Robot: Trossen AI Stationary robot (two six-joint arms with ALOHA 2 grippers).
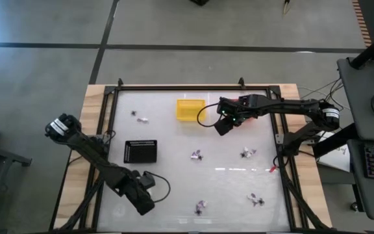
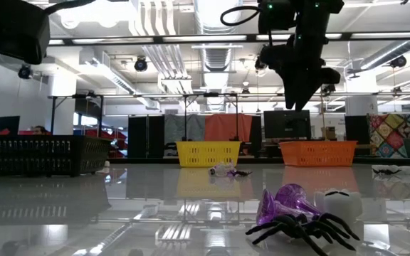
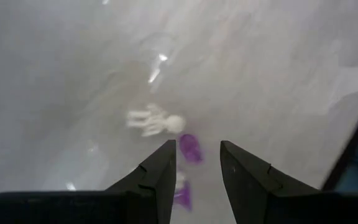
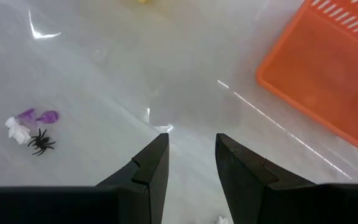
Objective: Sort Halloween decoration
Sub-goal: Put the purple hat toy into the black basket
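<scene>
The Halloween decorations are tiny black, white and purple trinkets lying in small clusters on the white table top (image 1: 197,155) (image 1: 247,153) (image 1: 256,199) (image 1: 200,207) (image 1: 138,117). My left gripper (image 3: 197,152) is open and empty at the near left (image 1: 147,198). It hovers over a white skeleton (image 3: 156,121) and purple pieces (image 3: 190,148). My right gripper (image 4: 191,146) is open and empty above the table (image 1: 223,128), just right of the yellow basket (image 1: 190,108). It also shows high up in the low view (image 2: 297,89).
A black rectangular tray (image 1: 140,151) stands left of centre. An orange basket (image 4: 328,74) stands close to my right gripper and beside the yellow one in the low view (image 2: 317,151). A spider, purple and white cluster (image 2: 301,213) lies near the front edge. A dark frame (image 1: 193,87) rims the table.
</scene>
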